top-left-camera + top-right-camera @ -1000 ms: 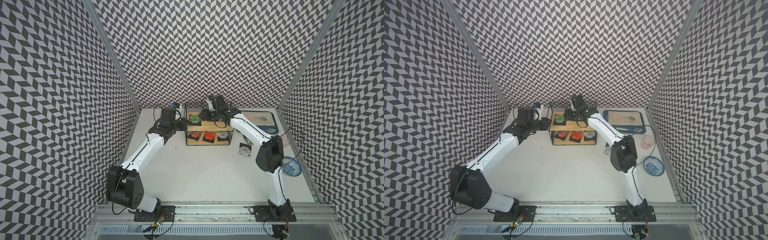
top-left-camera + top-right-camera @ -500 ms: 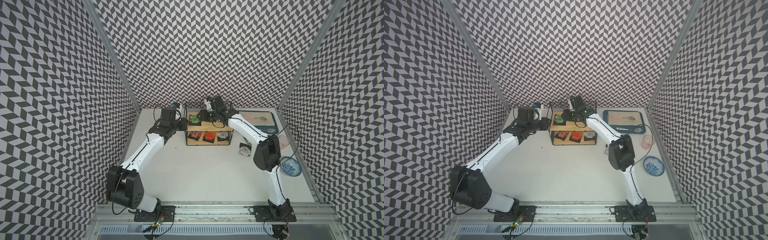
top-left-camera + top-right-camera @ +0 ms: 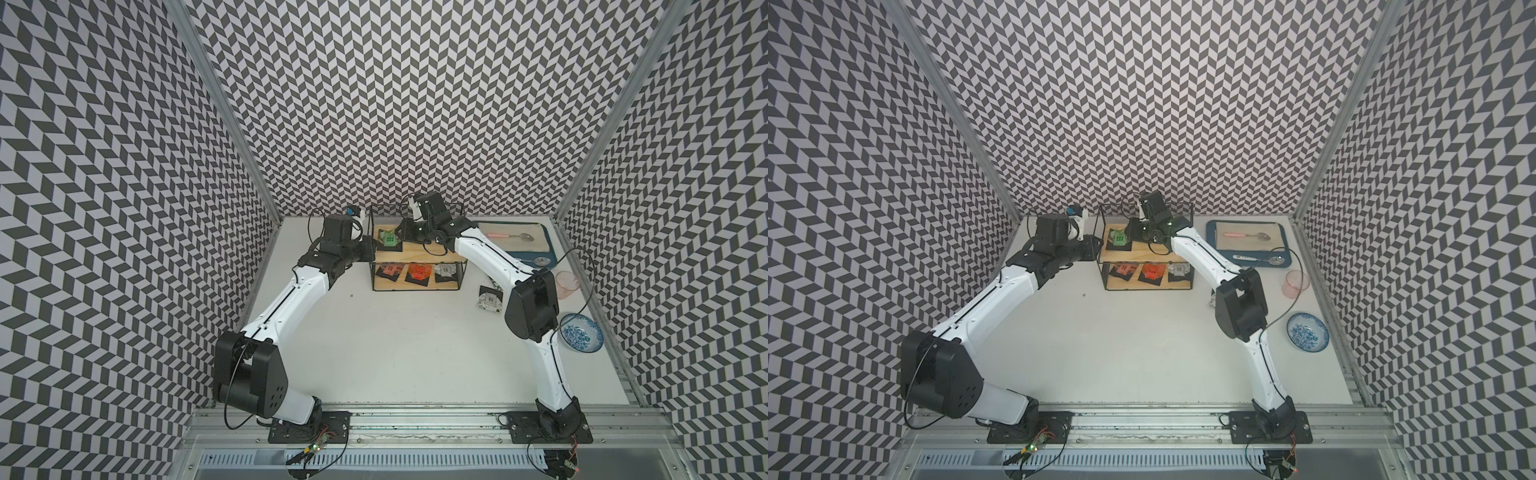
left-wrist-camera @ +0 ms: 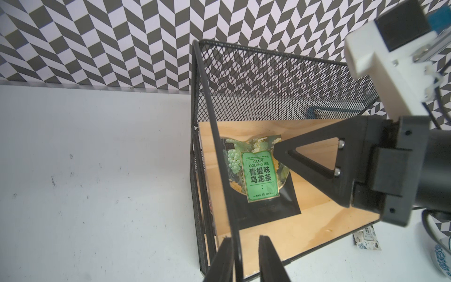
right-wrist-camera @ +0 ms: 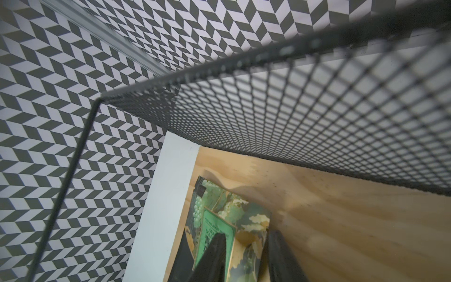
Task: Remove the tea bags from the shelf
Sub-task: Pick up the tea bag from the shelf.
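while the right gripper (image 5: 246,235) brackets the green tea bag (image 4: 260,178) on the shelf (image 4: 317,219) top board, i cannot tell if its jaws pinch. the left gripper (image 4: 245,238) straddles a shelf wire, jaws slightly parted.

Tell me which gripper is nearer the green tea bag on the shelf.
Right. The right gripper straddles an edge of the green tea bag. The left gripper is at the end frame of the shelf, apart from the bag.

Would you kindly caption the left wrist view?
Right gripper at green oolong tea bag on upper wooden board of black wire shelf.
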### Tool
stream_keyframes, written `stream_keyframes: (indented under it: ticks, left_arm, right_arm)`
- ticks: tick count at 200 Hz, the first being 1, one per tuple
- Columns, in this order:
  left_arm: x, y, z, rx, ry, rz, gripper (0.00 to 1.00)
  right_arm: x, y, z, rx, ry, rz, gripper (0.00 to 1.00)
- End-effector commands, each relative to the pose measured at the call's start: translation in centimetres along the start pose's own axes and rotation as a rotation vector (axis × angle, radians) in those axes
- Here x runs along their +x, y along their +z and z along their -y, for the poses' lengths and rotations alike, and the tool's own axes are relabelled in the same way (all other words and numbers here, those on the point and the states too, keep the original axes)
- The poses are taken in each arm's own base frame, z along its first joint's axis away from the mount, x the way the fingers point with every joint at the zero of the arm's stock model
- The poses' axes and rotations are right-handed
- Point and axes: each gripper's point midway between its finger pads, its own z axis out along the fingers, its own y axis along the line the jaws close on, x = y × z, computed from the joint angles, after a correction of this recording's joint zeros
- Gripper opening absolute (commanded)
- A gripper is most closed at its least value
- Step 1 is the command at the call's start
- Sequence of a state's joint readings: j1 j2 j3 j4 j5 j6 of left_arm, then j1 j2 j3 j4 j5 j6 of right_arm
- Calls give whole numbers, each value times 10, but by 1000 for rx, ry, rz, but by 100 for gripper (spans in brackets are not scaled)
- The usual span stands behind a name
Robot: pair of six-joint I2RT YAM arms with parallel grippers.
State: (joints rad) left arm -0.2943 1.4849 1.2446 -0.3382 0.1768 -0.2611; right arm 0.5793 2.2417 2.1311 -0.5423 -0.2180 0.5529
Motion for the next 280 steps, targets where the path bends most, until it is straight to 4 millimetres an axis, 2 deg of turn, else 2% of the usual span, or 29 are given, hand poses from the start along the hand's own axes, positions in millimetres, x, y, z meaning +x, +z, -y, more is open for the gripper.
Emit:
stream_keyframes:
  ticks: [1,49,94,112,134,171,207,221,245,280]
  left_arm:
    - [-10,-2,5,6,19,14,23]
    - [-12,-3,6,5,21,17,23]
    - [-11,-3,6,4,20,16,23]
    - [-11,-2,5,4,20,15,23]
    - [-10,-2,5,3,20,13,23]
    - [-8,-1,5,2,17,11,23]
    - [-8,-1,5,2,19,12,23]
    - [-8,0,5,2,20,10,23]
    - [-9,-1,5,1,23,10,20]
    - [-9,-2,6,-1,30,12,20]
  right_arm:
    - [6,14,11,31,18,-10,30]
    - [7,15,12,41,21,-6,20]
    - [0,9,12,49,19,22,0]
    - [-6,2,6,45,8,45,0]
    - [-18,-17,-8,39,-22,89,0]
    - [-32,-72,-29,51,-67,165,0]
    - [-30,-137,-27,75,-92,268,0]
    - [-25,-161,-15,121,-89,305,0]
    - [-21,-221,8,189,-58,429,0]
    - [-13,-295,62,289,14,564,0]
